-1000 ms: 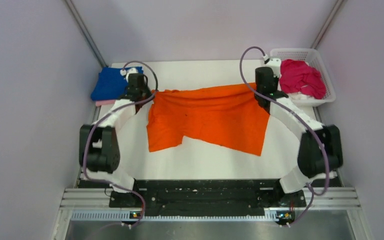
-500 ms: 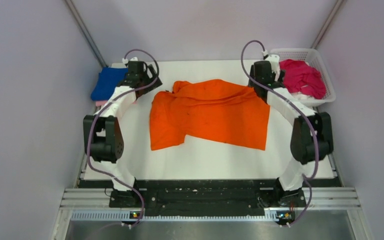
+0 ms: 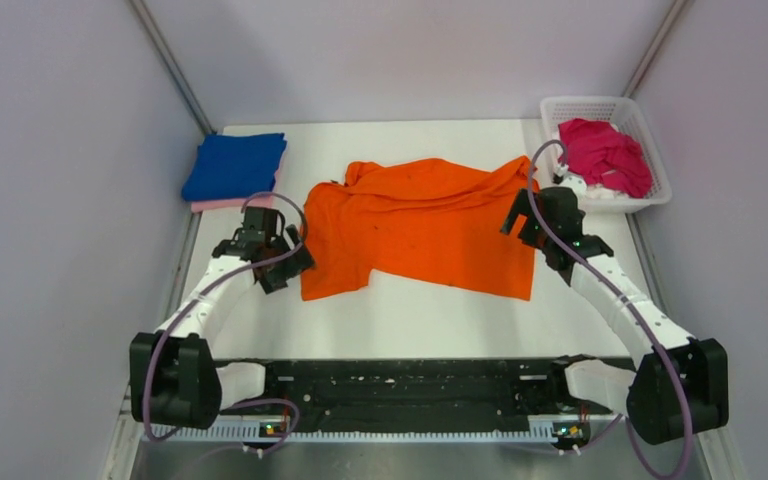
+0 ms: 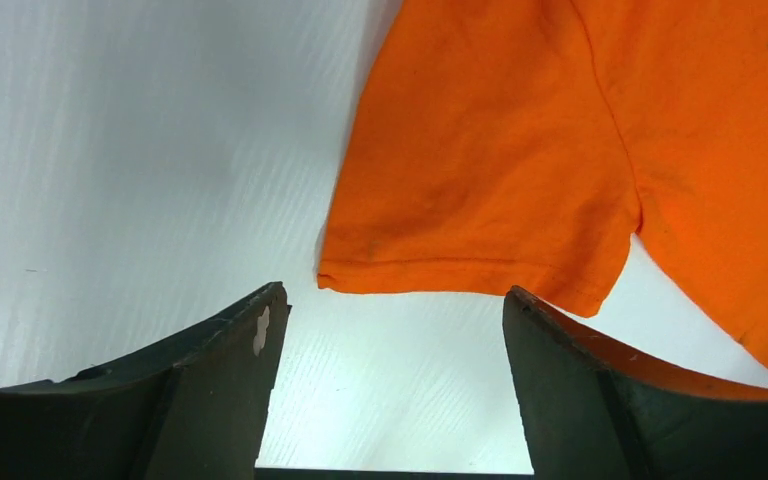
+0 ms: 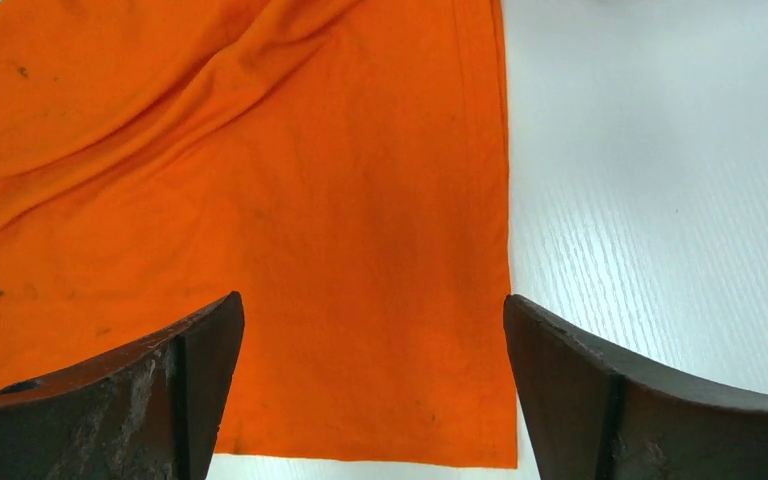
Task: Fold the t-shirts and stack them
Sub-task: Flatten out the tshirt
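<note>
Left to right across the white table (image 3: pixel 410 310): a folded blue t-shirt (image 3: pixel 235 165) lies at the far left corner on top of a pink t-shirt (image 3: pixel 222 204), of which only a strip of edge shows; this is the stack so far. The left gripper (image 3: pixel 290 268) hangs low just beside the near left sleeve (image 4: pixel 470 215) of the orange t-shirt (image 3: pixel 420 220), its jaws spread wide and empty, with the sleeve hem lying just ahead of the fingertips in the left wrist view. The orange t-shirt lies spread across the middle of the table, mostly flat but rumpled along its far edge. The right gripper (image 3: pixel 520 218) sits over the garment's right side edge, likewise wide open and holding nothing, and the near right corner (image 5: pixel 500 450) lies between its fingers in the right wrist view. A magenta t-shirt (image 3: pixel 605 155) waits crumpled in the white basket (image 3: pixel 650 130) at the far right. The step in hand appears to be taking hold of the orange t-shirt for its first fold. To do it well, each gripper should probably close on the cloth edge itself, near a corner, catching both layers rather than sliding over them; the two arms should then lift and travel together so the fabric stays taut, and the far-edge wrinkles are best smoothed before creasing.
</note>
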### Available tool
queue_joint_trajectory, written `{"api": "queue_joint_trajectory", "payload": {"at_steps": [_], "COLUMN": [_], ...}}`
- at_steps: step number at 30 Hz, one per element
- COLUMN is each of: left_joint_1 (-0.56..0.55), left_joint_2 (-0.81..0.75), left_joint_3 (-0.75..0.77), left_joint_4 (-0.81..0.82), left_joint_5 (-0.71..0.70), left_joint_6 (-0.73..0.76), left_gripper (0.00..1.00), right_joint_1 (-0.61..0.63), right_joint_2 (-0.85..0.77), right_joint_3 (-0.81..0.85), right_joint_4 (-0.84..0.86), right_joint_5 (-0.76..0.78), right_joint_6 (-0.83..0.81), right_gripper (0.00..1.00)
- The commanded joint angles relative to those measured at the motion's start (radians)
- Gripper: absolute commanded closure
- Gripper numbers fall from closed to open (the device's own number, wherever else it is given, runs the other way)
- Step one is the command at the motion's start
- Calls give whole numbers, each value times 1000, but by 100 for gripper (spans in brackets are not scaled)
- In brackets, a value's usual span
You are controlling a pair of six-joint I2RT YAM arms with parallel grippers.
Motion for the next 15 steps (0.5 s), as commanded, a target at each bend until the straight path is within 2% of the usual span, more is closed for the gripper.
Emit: {"api": "queue_joint_trajectory", "payload": {"at_steps": [1,6,15], "left_joint_1": [-3,-8,-34], "left_joint_2": [51,168,291], "left_joint_3": [6,10,38], "left_joint_4": [-39,1,25], "left_joint_5": [46,76,23], "left_joint_6": [-16,-34,-41], "left_gripper": [21,40,47], "right_joint_1": [-6,-7,-6], "right_joint_2": [-76,-80,-59], "right_joint_3": [-3,-23,-40], "right_joint_4": [-55,-87,-137], "right_joint_5": [-19,-33,-18], "right_joint_6": [68,64,57], "right_gripper": [1,1,1]}}
